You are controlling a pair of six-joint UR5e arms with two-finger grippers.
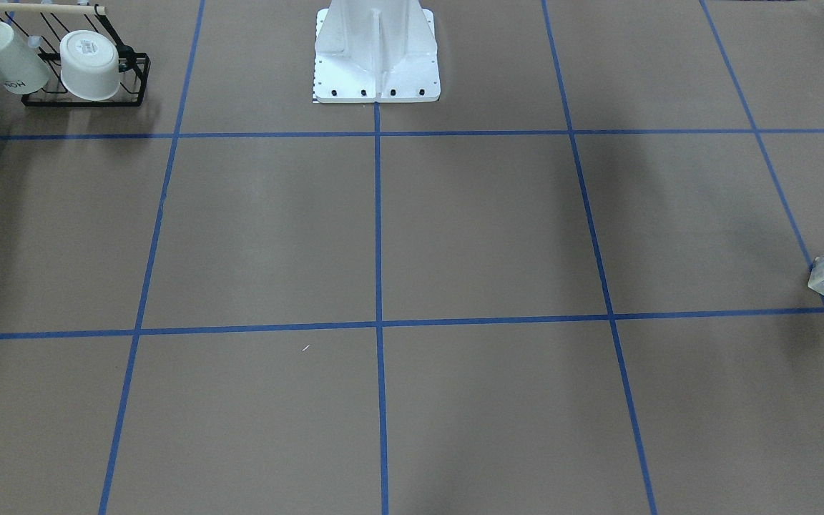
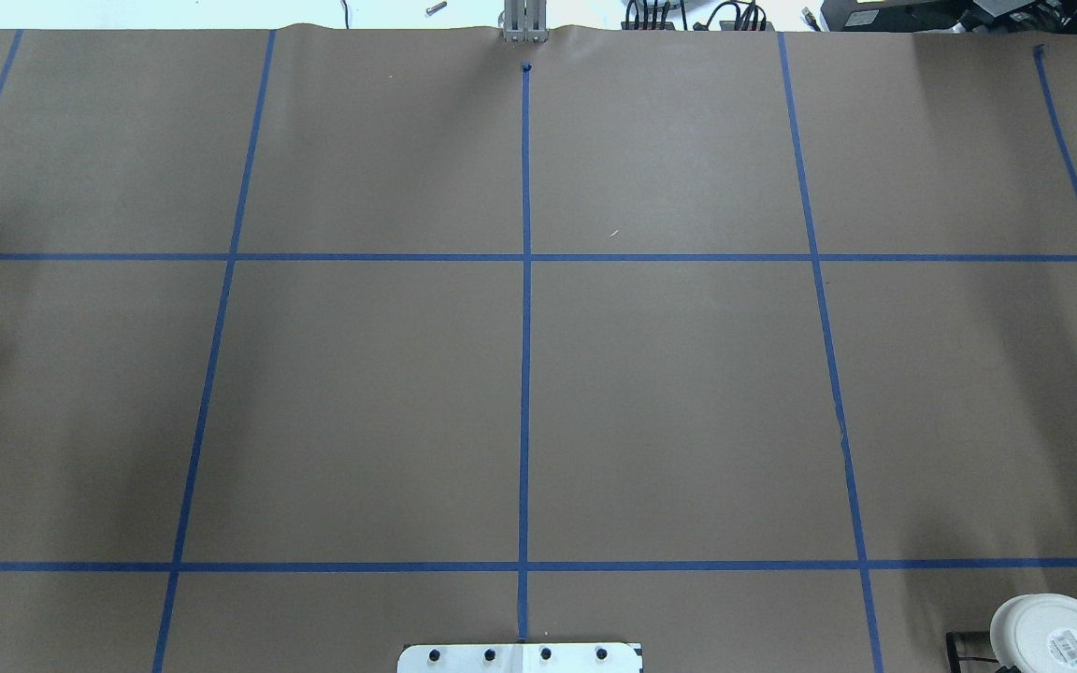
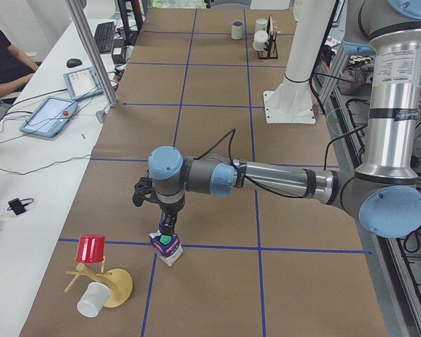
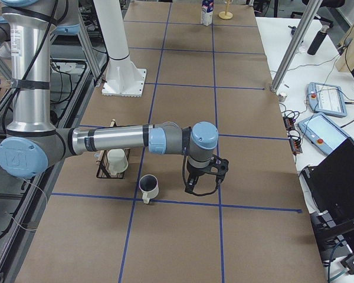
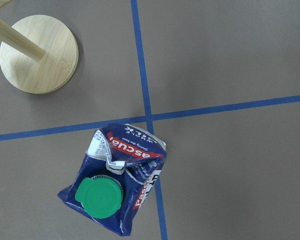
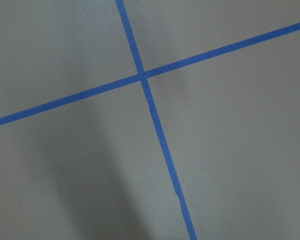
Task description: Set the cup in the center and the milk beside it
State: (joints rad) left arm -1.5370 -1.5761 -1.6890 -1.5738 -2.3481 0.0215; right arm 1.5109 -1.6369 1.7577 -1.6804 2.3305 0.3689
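1. My left gripper (image 3: 170, 232) hangs straight over the milk (image 3: 167, 249) — upright, green cap (image 5: 99, 197) up, well to the pedestal's (image 3: 289, 105) left; jaw width, I cannot tell.
2. My right gripper (image 4: 202, 183) hovers near the cup (image 4: 148, 188), well to the pedestal's right — jaws wide open.

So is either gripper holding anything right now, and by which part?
The left gripper holds nothing: it hangs above the capped top of the milk. The right gripper hangs apart from the cup, nothing seen in it.
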